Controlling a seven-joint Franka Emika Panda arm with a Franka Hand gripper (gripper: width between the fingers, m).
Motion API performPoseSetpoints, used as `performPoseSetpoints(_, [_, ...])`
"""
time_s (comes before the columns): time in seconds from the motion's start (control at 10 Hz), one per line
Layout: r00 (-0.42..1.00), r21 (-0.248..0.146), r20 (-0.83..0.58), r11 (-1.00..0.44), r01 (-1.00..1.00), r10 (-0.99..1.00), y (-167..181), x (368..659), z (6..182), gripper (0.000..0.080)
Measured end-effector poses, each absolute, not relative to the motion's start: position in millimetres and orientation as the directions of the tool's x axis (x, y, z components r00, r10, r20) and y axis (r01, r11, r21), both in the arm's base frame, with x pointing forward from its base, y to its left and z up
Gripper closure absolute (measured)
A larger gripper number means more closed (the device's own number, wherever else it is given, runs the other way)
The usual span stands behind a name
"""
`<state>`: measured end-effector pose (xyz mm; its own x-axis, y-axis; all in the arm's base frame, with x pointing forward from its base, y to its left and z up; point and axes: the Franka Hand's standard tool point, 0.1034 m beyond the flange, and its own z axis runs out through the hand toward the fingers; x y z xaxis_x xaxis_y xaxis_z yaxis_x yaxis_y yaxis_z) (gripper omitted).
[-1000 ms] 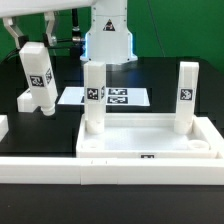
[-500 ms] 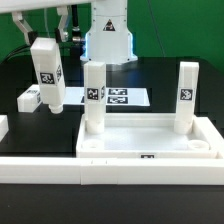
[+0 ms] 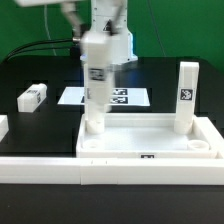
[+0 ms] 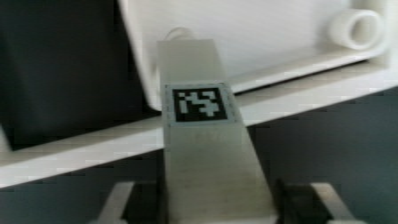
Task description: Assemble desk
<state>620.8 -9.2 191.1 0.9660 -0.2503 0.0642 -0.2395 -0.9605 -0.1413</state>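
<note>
My gripper point(image 3: 93, 35) is shut on a white square post leg point(image 3: 97, 65), which hangs blurred above the far left corner of the desk top point(image 3: 150, 143). In the wrist view the leg point(image 4: 205, 140) with its tag runs out from between my fingers point(image 4: 118, 203), and the gripper point(image 4: 217, 205) clamps its sides. Beyond it lie the desk top's rim point(image 4: 107, 150) and a round corner socket point(image 4: 361, 28). Two legs stand upright in the top: one point(image 3: 93, 118) partly behind the held leg, one point(image 3: 187, 95) at the exterior view's right. Another leg point(image 3: 33, 97) lies on the table.
The marker board point(image 3: 125, 97) lies flat behind the desk top. A long low white border wall point(image 3: 110, 170) runs along the front. The robot's base point(image 3: 108, 40) stands at the back, behind the held leg. A small white piece point(image 3: 3, 127) sits at the exterior view's left edge.
My gripper has carried the leg from the exterior view's left, near the lying leg, rightward to the desk top's far left corner. The other parts have not moved.
</note>
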Motion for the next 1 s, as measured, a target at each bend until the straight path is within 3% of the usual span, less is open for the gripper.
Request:
performPoseSetpoints(0.1, [0.946,-0.149,0.058,-0.939,-0.309,-0.320,2,622,190.4,0.0515])
performPoseSetpoints(0.6, [0.960,-0.131,0.077,-0.957,-0.258,-0.270,5,628,193.6,0.0515])
performPoseSetpoints(0.9, [0.959,-0.150,0.079,-0.955,-0.257,-0.270,49,642,199.9,0.0515])
performPoseSetpoints(1.0, [0.958,-0.151,0.105,-0.957,-0.248,-0.265,47,644,198.9,0.0515])
